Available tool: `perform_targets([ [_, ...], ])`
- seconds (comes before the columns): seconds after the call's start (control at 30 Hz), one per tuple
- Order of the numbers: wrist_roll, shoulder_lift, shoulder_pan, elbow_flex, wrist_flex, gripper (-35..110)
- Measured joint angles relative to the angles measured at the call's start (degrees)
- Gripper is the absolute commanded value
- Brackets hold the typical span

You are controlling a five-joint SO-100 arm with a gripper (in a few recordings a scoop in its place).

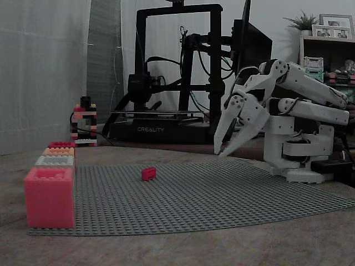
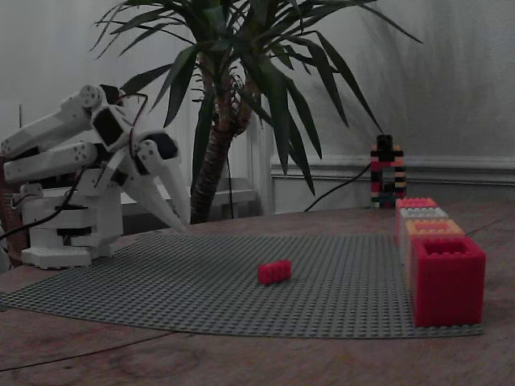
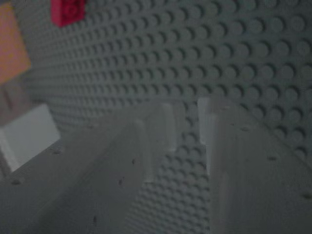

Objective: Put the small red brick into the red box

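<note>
The small red brick [image 1: 148, 173] [image 2: 274, 272] lies by itself on the grey studded baseplate [image 1: 222, 194] [image 2: 201, 281], roughly mid-plate. At one end of the plate stands the red box [image 1: 50, 197] [image 2: 447, 277], its top open. My white gripper [image 1: 219, 153] [image 2: 179, 227] hangs tilted down over the plate's far edge near the arm's base, well away from the brick. In the wrist view the gripper [image 3: 187, 109] is open by a narrow gap with nothing in it, and the brick [image 3: 68, 10] shows at the top left.
Behind the red box runs a row of boxes: grey-white [image 1: 54, 161] [image 2: 422, 213], orange [image 1: 58, 151] [image 2: 434, 227] and another red [image 1: 61, 144]. A small brick tower [image 1: 84, 124] [image 2: 387, 173] stands past the plate. A 3D printer [image 1: 166, 72] and a potted plant [image 2: 233, 80] stand behind.
</note>
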Motion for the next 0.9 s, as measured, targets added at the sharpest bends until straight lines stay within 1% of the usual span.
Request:
perform_targets([
  [0.57, -1.05, 0.0, 0.0, 0.0, 0.0, 0],
  [0.67, -1.05, 0.0, 0.0, 0.0, 0.0, 2],
  [0.7, -1.05, -0.09, 0.0, 0.0, 0.0, 4],
  [0.8, 0.0, -2.9, 0.0, 0.09, -1.67, 7],
  [0.9, 0.53, -9.84, 0.0, -2.11, -4.92, 9],
])
